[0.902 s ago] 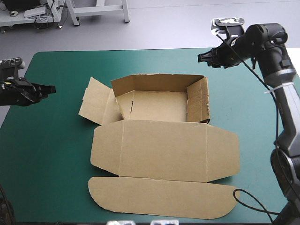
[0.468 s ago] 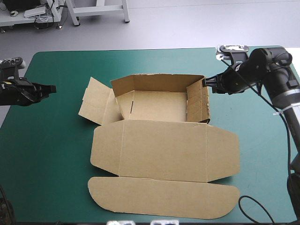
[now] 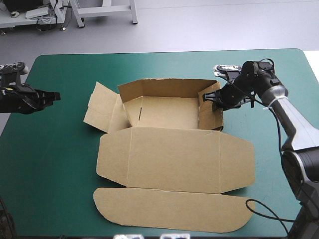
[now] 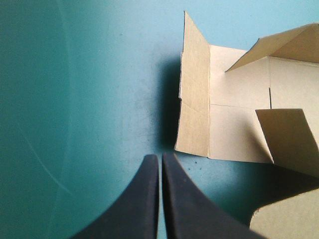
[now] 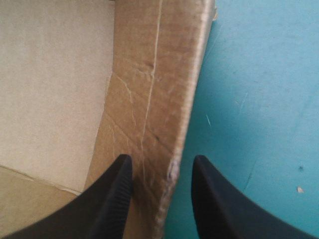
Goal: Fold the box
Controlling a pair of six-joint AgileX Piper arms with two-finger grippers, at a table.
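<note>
With far and right walls raised but left flaps splayed and lid flat, the box [image 3: 169, 159], amid the teal-green cover [image 3: 60, 174], is judged half folded; its right wall is straddled by the parted right gripper [image 5: 162, 158], the left gripper [image 4: 160, 157] closed, well apart leftward

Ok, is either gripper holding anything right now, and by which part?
Nothing is held. The right gripper stands open astride the right wall of the box, not clamped; the left gripper is shut on nothing, over the teal-green cover.

Left tool [image 4: 160, 157], fingers together; right tool [image 5: 162, 160], fingers apart.
</note>
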